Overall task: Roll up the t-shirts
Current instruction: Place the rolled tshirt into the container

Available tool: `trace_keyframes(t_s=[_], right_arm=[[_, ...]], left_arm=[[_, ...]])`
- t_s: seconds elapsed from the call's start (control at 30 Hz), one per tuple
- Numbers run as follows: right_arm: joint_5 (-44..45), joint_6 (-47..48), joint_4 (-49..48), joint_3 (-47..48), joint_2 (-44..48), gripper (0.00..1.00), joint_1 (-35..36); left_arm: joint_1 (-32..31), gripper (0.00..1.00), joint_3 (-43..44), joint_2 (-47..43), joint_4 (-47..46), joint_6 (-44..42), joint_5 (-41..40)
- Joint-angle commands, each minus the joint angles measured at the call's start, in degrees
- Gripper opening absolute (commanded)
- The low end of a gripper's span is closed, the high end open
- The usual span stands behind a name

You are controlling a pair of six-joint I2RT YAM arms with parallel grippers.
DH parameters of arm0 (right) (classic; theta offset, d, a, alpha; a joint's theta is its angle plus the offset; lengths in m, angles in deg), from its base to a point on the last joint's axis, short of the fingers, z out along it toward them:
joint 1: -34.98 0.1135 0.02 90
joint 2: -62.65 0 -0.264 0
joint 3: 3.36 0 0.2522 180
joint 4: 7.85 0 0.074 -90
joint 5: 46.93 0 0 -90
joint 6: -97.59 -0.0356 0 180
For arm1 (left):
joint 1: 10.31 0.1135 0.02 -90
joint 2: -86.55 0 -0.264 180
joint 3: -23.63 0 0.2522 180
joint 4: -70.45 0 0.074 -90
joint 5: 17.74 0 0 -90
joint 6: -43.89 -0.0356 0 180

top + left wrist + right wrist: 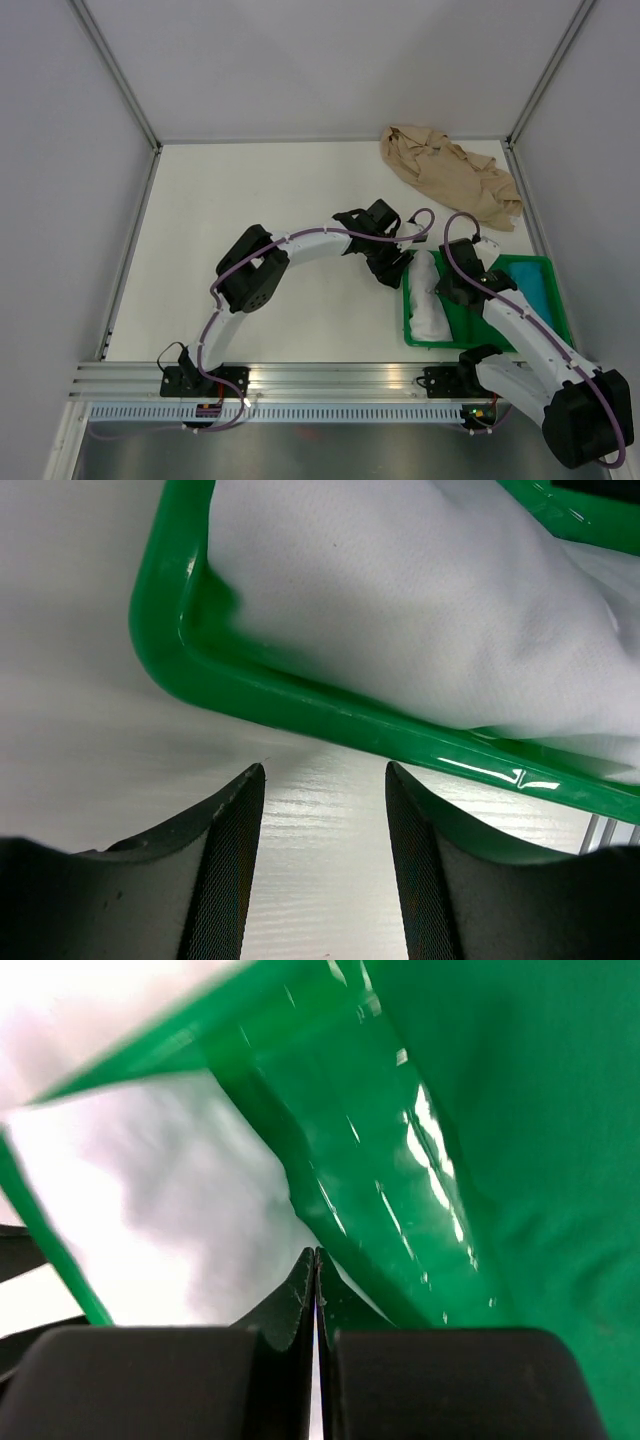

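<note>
The white t-shirt [426, 297] lies rolled in the left part of the green tray [528, 260]. The tan-beige t-shirt [450, 175] lies crumpled at the back right of the table. My left gripper [392, 272] is open and empty just outside the tray's far left corner. In the left wrist view its jaws [325, 770] stand over bare table, with the tray rim [300, 705] and the white t-shirt [400, 590] just ahead. My right gripper [447, 290] is over the tray beside the white t-shirt. In the right wrist view it [316, 1252] is shut, with the white t-shirt [150, 1190] at left and the tray [500, 1110] at right.
Grey walls with metal frame posts close in the table on the left, back and right. An aluminium rail [330, 378] runs along the near edge by the arm bases. The tray sits at the front right, close to the right arm's base.
</note>
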Motion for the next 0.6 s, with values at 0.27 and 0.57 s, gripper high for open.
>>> trace_keyframes(t_s=[0.27,0.57], right_arm=[[-7.0,-12.8,11.2,-3.4,-2.1,0.00,1.5],[-17.3,-12.7,7.1,-5.8,-5.9,0.00,2.5]], left_arm=[[-0.4,0.57,-1.3,-4.8,-0.6,2.6,0.9],[-0.5,0.58,-1.0,-4.1,-1.8,4.1,2.7]])
